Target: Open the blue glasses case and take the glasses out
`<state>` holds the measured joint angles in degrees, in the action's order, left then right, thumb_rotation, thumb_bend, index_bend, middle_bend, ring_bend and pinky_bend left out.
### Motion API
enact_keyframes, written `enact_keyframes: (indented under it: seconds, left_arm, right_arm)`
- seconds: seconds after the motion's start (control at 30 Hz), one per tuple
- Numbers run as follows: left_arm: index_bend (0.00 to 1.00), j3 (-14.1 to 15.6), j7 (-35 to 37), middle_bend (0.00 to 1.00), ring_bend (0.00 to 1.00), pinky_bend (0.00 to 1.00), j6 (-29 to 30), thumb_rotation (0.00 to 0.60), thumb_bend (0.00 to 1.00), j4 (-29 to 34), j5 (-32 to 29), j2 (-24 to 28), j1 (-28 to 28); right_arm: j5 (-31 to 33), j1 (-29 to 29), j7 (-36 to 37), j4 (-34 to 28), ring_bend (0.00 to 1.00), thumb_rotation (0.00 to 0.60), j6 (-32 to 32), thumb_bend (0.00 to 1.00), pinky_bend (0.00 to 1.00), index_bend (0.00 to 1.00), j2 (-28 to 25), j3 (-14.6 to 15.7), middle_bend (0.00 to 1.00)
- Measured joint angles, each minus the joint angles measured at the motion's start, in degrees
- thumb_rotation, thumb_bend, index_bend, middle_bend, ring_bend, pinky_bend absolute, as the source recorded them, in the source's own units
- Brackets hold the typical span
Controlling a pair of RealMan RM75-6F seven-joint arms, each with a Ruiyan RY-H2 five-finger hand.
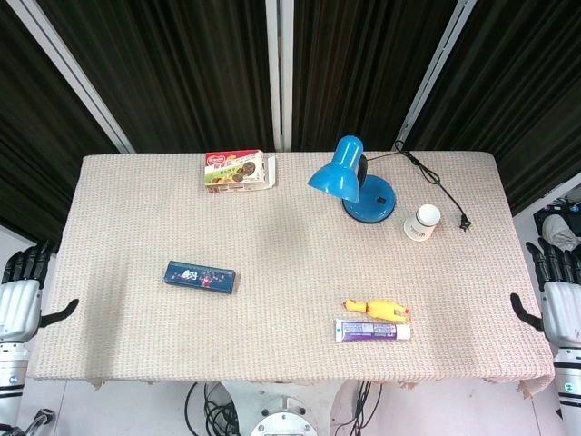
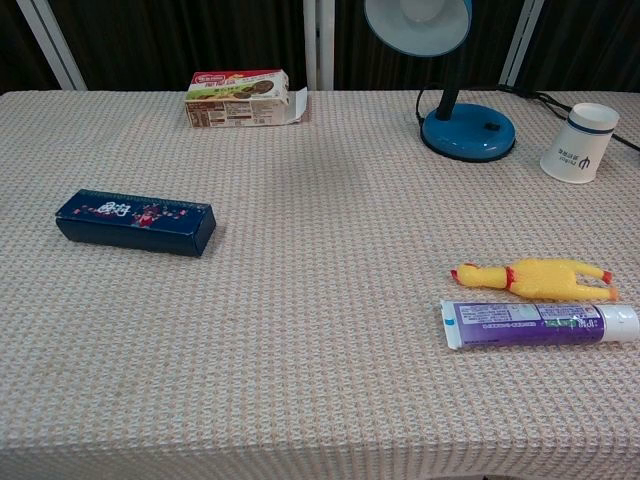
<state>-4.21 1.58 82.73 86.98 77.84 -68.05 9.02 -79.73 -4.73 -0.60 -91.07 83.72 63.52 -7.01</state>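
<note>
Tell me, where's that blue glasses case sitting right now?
The blue glasses case lies closed and flat on the left half of the table, alone, nearer the left hand than the right hand, with the snack box beyond it.

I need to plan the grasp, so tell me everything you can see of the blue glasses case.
The blue glasses case is a long, flat, dark blue rectangular box with a small colourful print and pale lettering on its top. It looks hard-sided and is closed. It lies flat on the woven beige tablecloth, on the robot's left half, its long side running roughly left to right with a slight skew. Nothing touches it except the cloth, and neither robot hand is near it.
</note>
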Motion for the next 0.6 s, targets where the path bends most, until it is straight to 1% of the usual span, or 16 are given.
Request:
enact_keyframes:
  seconds: [0.33,0.47,0.6]
  left_arm:
    - [0.01,-0.2,-0.9,0.00,0.00,0.00,-1.1,0.600,0.20,1.0,0.8,0.2,0.3]
    - [0.01,-0.3,-1.7,0.00,0.00,0.00,-2.8,0.600,0.23,2.0,1.2,0.1,1.5]
    - [0.01,-0.5,-2.1,0.00,0.00,0.00,-5.2,0.600,0.23,3.1,1.8,-0.2,3.2]
  right_arm:
    - [-0.7,0.6,0.7,0.6,0.00,0.600,1.1,0.27,0.00,0.00,-0.3,0.1,0.00]
    - [-0.4,0.6,1.2,0.8,0.00,0.600,1.2,0.27,0.00,0.00,-0.3,-0.2,0.00]
    - [0.1,0.6,1.5,0.7,0.00,0.600,0.9,0.27,0.00,0.00,-0.3,-0.4,0.00]
